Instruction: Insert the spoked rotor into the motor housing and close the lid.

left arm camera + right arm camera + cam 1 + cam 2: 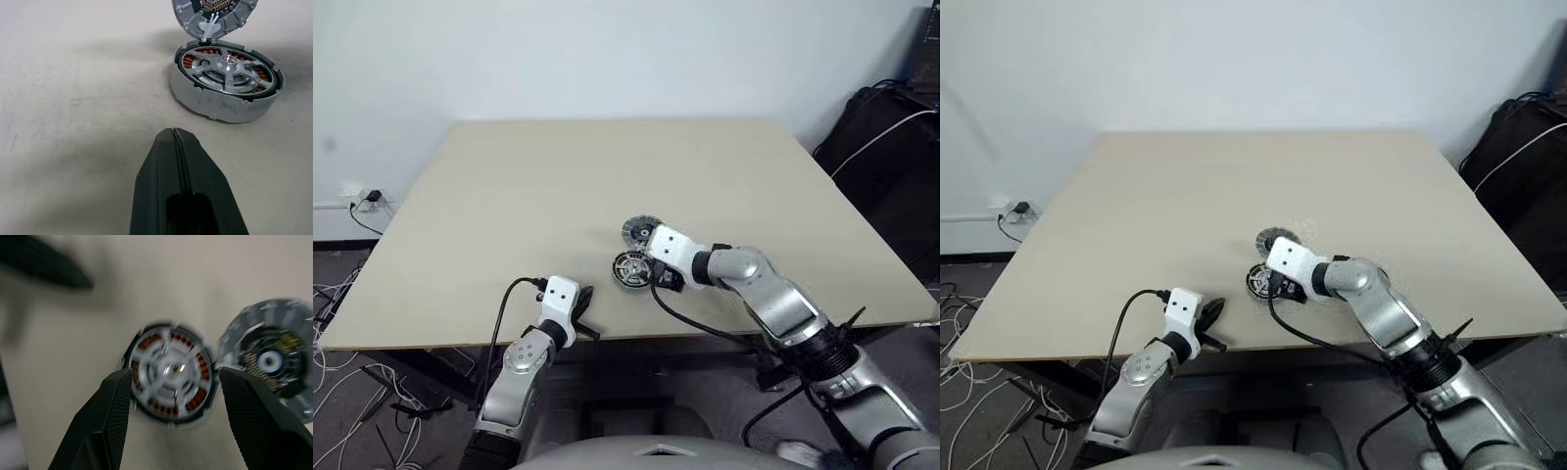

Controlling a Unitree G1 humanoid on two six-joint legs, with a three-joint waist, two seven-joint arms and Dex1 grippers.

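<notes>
The motor housing (222, 100) sits on the tan table (607, 176) near its front middle. The spoked rotor (226, 66) lies inside it, over the copper windings. The lid (215, 12) stands open at the housing's far side, its inner face showing (271, 360). My right gripper (176, 377) hovers just above the housing and is open, one finger (105, 416) on each side of it and not touching. My left gripper (173, 133) is shut and empty, low over the table near the front edge (584, 300), a short way from the housing.
The table's front edge (460, 338) runs just behind my left gripper. Cables are on the floor at the left, and a socket is on the wall there. Dark equipment with a white cable (891, 127) stands past the table's right edge.
</notes>
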